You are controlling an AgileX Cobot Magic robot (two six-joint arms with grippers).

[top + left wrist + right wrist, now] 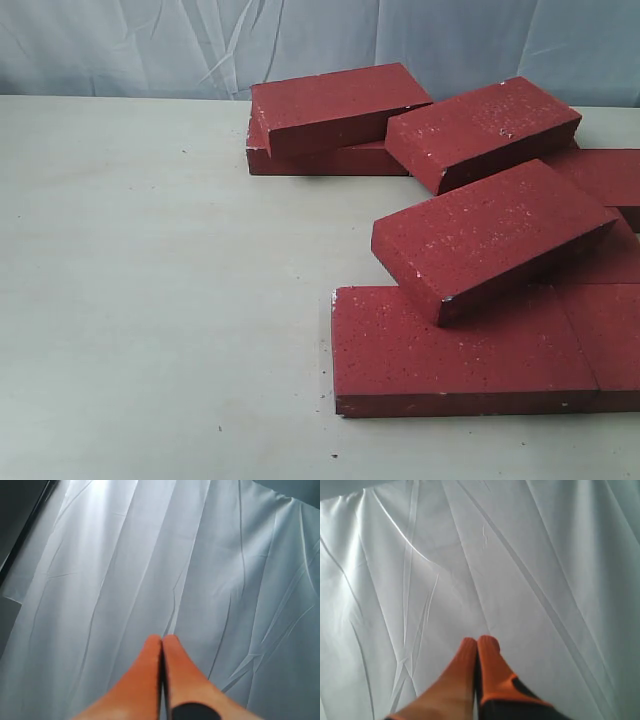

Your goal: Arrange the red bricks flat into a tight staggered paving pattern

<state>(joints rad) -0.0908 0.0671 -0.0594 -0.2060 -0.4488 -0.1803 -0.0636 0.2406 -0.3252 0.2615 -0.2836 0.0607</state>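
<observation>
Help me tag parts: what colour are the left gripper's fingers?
Orange fingers, shown best in the left wrist view.

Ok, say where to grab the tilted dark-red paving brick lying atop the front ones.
Grip the tilted dark-red brick across its narrow width at mid-length, from above. It rests on the flat front brick, so both long sides look free; its top slants, so angle the wrist to match.

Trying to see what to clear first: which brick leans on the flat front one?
The middle brick, tilted with its low corner on the front flat brick. The tilted back-left brick and back-right brick rest farther back.
</observation>
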